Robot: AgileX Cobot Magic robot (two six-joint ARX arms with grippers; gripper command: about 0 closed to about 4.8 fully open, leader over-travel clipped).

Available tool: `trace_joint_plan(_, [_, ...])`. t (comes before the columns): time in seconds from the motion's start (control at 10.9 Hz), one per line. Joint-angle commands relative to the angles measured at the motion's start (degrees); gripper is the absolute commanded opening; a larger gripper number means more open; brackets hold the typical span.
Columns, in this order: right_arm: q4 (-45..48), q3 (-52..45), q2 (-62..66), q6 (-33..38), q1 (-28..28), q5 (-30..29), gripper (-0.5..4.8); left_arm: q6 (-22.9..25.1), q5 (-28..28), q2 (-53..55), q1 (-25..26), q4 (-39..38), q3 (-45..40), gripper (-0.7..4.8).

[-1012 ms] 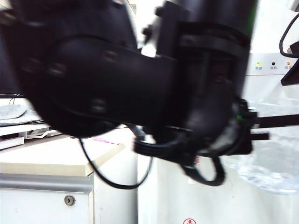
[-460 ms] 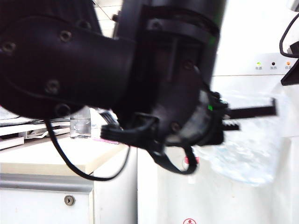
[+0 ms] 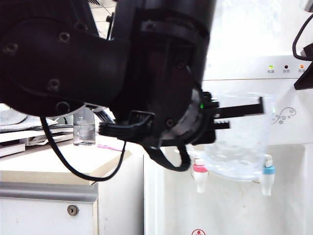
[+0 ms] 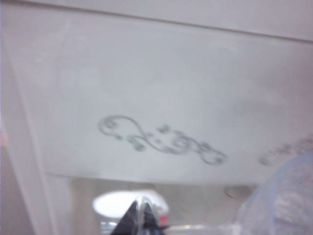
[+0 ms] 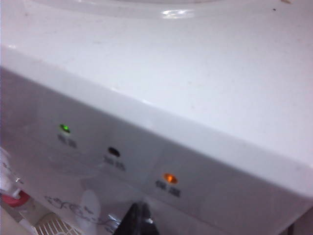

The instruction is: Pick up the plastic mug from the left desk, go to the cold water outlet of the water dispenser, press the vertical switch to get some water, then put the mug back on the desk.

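Left gripper (image 3: 254, 110) clamped on the plastic mug (image 3: 239, 142), held before the water dispenser (image 3: 288, 142) between taps; carry it left, back to the desk, keeping level; right gripper (image 5: 138, 218) closed, empty, by the indicator lights.

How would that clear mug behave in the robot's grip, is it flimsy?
Probably: the plastic mug looks thin and clear, with water in it. Its crinkly walls might flex under the shut left gripper. Held high by the water dispenser, it could slip; the right gripper isn't helping.
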Motion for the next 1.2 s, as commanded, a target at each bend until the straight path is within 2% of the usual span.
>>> trace_joint_plan(0.09, [3.2, 0.6, 0.1, 0.0, -0.6, 4.3, -0.01, -0.8, -1.4, -1.7, 0.7, 2.8, -0.8, -0.01])
trace_joint_plan(1.2, [3.2, 0.6, 0.1, 0.0, -0.6, 4.3, -0.01, -1.8, -6.3, -8.6, 3.6, 2.5, -9.0, -0.01])
